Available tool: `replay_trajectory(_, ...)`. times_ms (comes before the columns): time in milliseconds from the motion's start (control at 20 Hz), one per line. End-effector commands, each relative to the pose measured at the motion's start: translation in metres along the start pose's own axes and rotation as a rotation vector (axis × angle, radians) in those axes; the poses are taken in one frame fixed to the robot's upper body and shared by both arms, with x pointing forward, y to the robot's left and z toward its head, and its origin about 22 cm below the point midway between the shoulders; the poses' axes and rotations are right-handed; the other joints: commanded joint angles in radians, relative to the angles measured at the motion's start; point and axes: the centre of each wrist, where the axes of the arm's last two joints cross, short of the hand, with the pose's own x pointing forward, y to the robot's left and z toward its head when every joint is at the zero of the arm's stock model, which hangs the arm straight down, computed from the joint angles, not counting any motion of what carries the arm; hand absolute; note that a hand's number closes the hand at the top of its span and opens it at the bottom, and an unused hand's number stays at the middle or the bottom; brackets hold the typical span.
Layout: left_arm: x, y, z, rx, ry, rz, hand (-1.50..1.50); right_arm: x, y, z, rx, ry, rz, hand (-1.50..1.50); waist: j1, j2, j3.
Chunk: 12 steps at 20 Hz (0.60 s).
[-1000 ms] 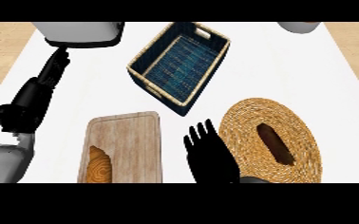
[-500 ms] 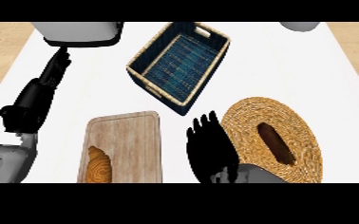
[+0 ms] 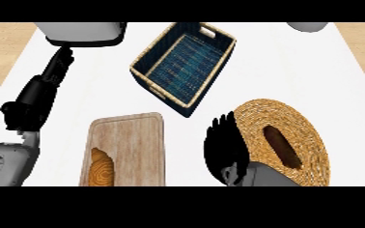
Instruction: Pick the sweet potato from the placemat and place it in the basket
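Head view shows me the sweet potato [image 3: 281, 146] lying on the round woven placemat [image 3: 308, 125] at the right of the white worktop [image 3: 285, 67], with no hand touching it. My right hand [image 3: 222, 147] sits just left of the placemat, its fingers [image 3: 219, 126] curled and bunched together, holding nothing. My left hand [image 3: 58, 66] rests far off at the left edge with fingers straight, and the blue basket [image 3: 143, 72] stands up past the placemat, next to a wooden board [image 3: 135, 145].

Bright, even light falls from above; the white surface [image 3: 285, 67] shows only faint shadows and no glare.
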Motion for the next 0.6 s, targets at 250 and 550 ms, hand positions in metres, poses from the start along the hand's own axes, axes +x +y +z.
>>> replay_trajectory(250, 0.005, -0.009, -0.002, -0.009, 0.004, 0.025, 0.0, -0.03, 0.048, -0.019, 0.106, 0.076, 0.063, -1.5, 0.0, 0.0, 0.001)
replay_trajectory(550, 0.002, 0.002, 0.003, 0.002, -0.004, -0.001, 0.0, -0.031, 0.059, -0.005, 0.053, 0.069, 0.062, -1.5, -0.001, 0.0, 0.0)
